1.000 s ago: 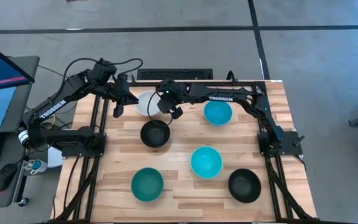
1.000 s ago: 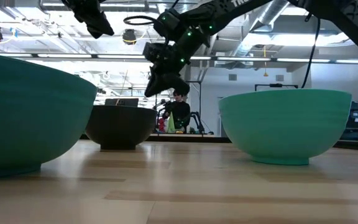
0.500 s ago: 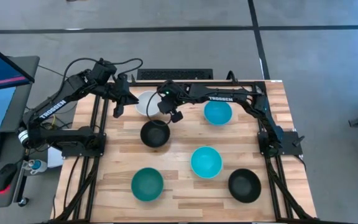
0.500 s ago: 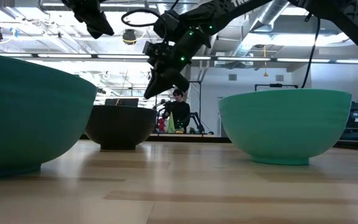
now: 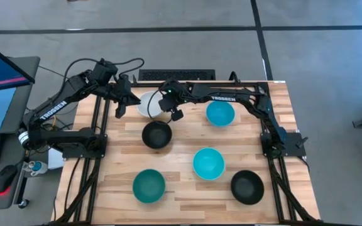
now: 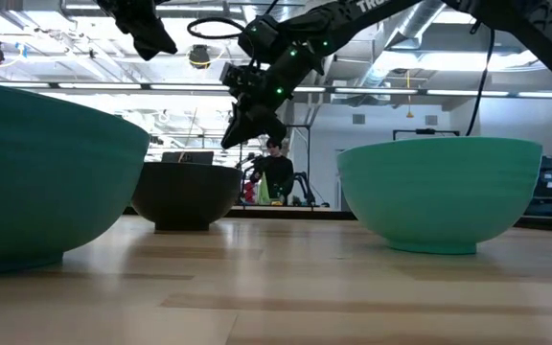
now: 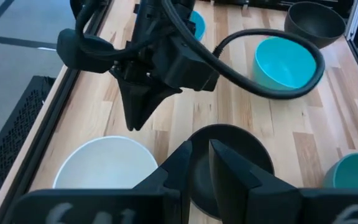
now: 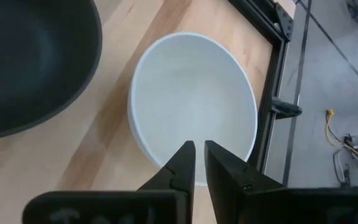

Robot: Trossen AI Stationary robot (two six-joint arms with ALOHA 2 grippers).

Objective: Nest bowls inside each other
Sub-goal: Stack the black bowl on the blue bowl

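Right hand (image 5: 175,113) hanging over the back of the table (image 5: 187,191), fingers nearly together with only a thin slit between, nothing gripped. White bowl (image 8: 194,102) directly beneath, fingertips aimed at its near rim; round, so no long axis to line up. One black bowl (image 5: 156,134) just beside the white one, toward the table's middle, apart from it. Left hand (image 5: 119,110) poised just off the white bowl's other side, above the table edge, likewise narrowed to a slim gap and empty. Both hands close, the right nearer and already over the rim. Likely next: widening before any pinch on that rim. Other bowls scattered singly, none nested yet.
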